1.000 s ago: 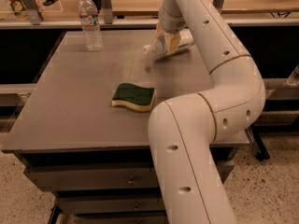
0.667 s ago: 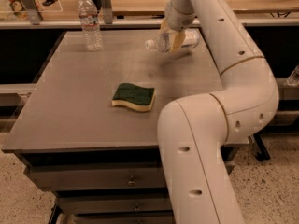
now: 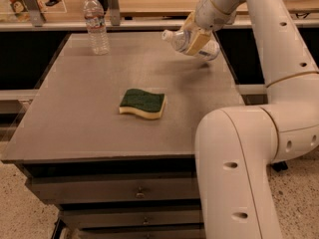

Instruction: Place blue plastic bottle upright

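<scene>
A: In the camera view, where is the blue plastic bottle (image 3: 177, 40), the clear water bottle with a white cap and a blue-and-white label?

B: It is over the far right corner of the grey flat-topped bench (image 3: 99, 128). It lies nearly on its side with the cap pointing left, and it looks lifted just clear of the surface, with a shadow beneath it. The end effector (image 3: 197, 42) of the white robot arm (image 3: 279, 44) is clamped round its middle. One tan finger (image 3: 198, 38) covers most of the label.

A: How is the bottle likely to handle?

B: It is probably light and thin-walled, so its sides would buckle under a hard squeeze. The smooth plastic may also swivel in the grip as it is turned. How much water it holds cannot be told, but any water would slide toward the base as the bottle tips up.

A: Is that a sensible place to hold it?

B: It seems so. A mid-body hold leaves the base free to meet the bench flat. The green-and-yellow kitchen sponge (image 3: 142, 103) and the upright clear bottle with a narrow red-and-white label (image 3: 95, 24) both stand well apart from it.
</scene>
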`<state>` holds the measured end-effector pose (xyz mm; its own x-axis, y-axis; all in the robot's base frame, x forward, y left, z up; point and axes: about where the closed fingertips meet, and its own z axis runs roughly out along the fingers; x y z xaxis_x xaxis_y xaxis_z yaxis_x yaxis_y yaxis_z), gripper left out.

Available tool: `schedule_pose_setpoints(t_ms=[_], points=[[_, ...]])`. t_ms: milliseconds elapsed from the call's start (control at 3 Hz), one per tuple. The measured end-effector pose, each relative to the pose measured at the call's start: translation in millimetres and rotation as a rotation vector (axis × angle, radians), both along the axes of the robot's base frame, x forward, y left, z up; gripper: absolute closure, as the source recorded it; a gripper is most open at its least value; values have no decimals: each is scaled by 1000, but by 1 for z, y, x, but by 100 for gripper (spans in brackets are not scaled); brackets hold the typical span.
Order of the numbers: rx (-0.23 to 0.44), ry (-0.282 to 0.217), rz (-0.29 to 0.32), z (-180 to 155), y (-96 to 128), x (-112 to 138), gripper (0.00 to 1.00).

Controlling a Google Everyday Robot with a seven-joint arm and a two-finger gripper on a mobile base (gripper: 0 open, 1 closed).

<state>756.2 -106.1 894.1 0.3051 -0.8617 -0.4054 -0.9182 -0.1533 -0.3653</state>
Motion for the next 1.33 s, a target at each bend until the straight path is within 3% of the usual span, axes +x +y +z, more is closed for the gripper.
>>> schedule_pose_setpoints(t_ms=[333,1000,1333], points=[[155,41,-28,15,-2,-14,100],[539,70,-99,76,-17,-34,100],[654,138,-178,77,-27,-35,100]])
